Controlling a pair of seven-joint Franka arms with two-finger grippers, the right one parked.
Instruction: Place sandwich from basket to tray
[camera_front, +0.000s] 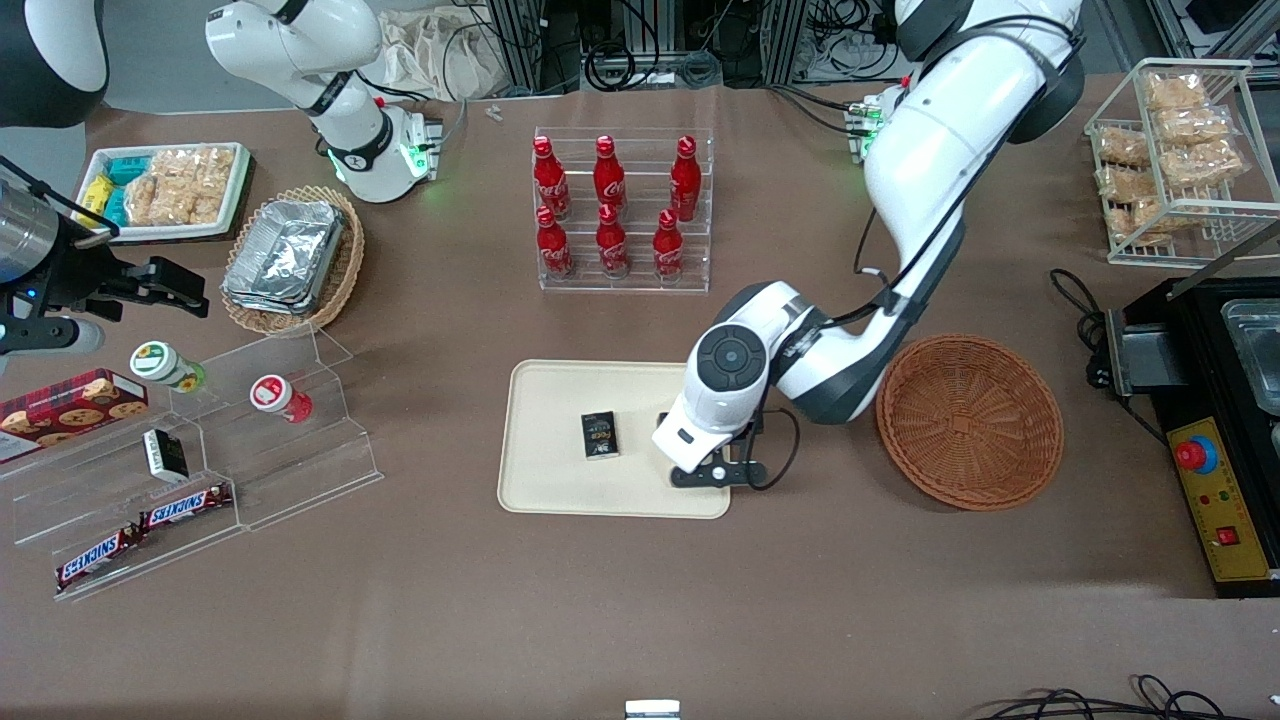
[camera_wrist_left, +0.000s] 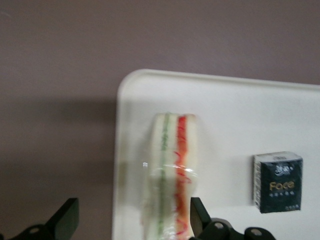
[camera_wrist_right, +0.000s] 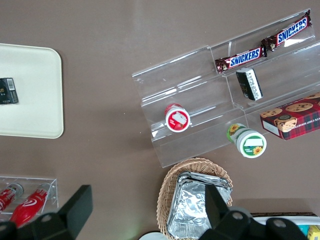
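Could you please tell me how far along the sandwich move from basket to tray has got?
Nearly done. The basket holds nothing, and the sandwich lies on the tray near its edge, beside a small dark packet. The gripper is open with a finger on either side of the sandwich. What looks left is lifting the arm clear.

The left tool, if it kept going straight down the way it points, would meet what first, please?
Most likely the sandwich, lying on the tray between the open left tool fingers; how high the tool hangs over it is unclear.
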